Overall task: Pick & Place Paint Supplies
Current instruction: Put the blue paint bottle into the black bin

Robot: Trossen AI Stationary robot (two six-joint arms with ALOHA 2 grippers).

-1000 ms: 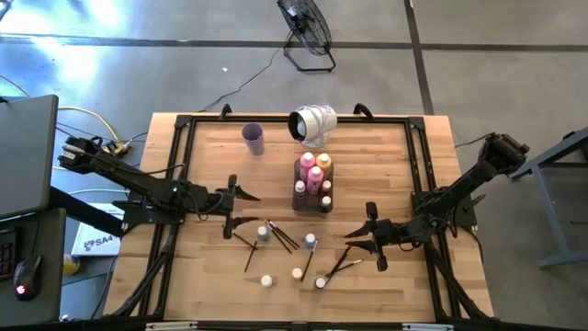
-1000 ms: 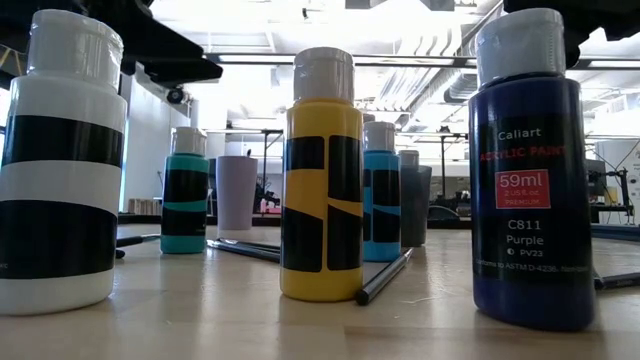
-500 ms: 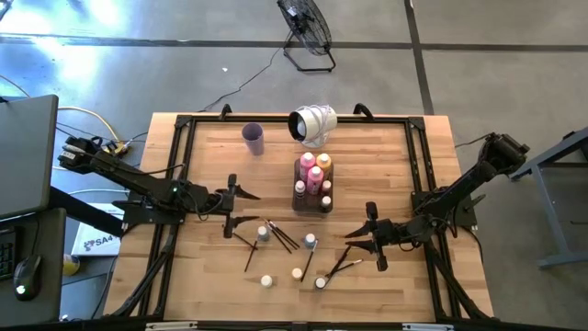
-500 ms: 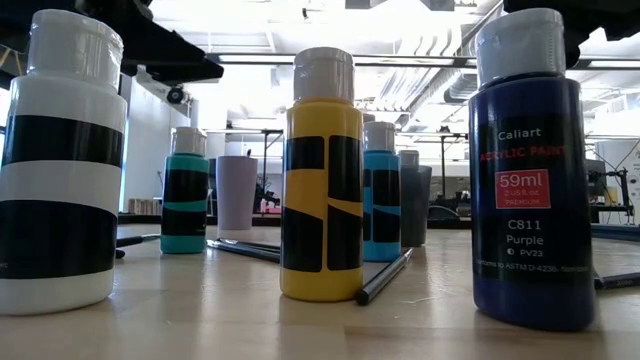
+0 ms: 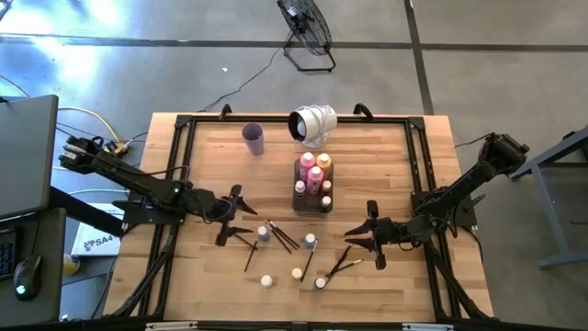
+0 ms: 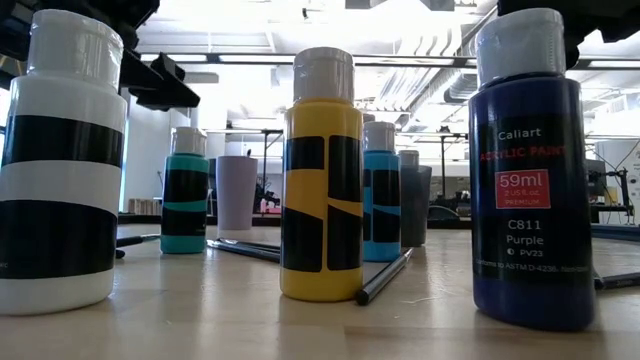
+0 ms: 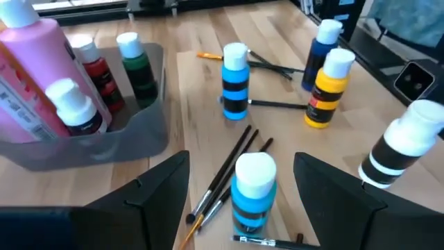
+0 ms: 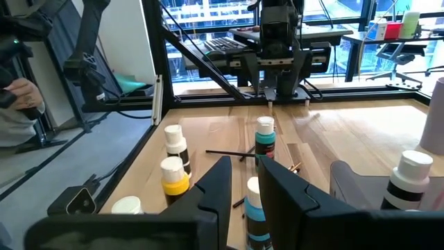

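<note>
Nearest the table-level camera, three paint bottles are standing in a row on the wooden table [image 6: 200, 320]. The purple bottle [image 6: 527, 180] is showing a label reading "Caliart", "59ml", "C811" and "Purple". The yellow bottle [image 6: 322, 185] and the white bottle [image 6: 62, 165] are wearing black bands with no writing that can be read. All three are carrying white caps. A dark paintbrush [image 6: 385, 277] is lying just beside the yellow bottle's base.

Behind them, a teal bottle [image 6: 186, 205] and a blue bottle [image 6: 380, 195] are standing upright, also black-banded and white-capped. More thin brushes [image 5: 280, 235] are lying scattered between the bottles near the table's middle.

The left gripper [image 5: 231, 213] is hovering over the left part of the table, its fingers spread wide and empty, with the teal bottle just ahead of them in its wrist view. The right gripper [image 5: 365, 237] is hanging over the right part of the table, its fingers standing close together with a narrow gap, gripping nothing that can be seen.

Farther back, the grey tray [image 7: 149, 132] is holding the large pink bottle [image 7: 31, 66], an orange bottle [image 5: 323, 164] and small white-capped bottles, red [image 7: 94, 66] and green [image 7: 135, 66] among them. Beyond it, a lilac cup [image 5: 253, 138] is standing upright near the far edge.
</note>
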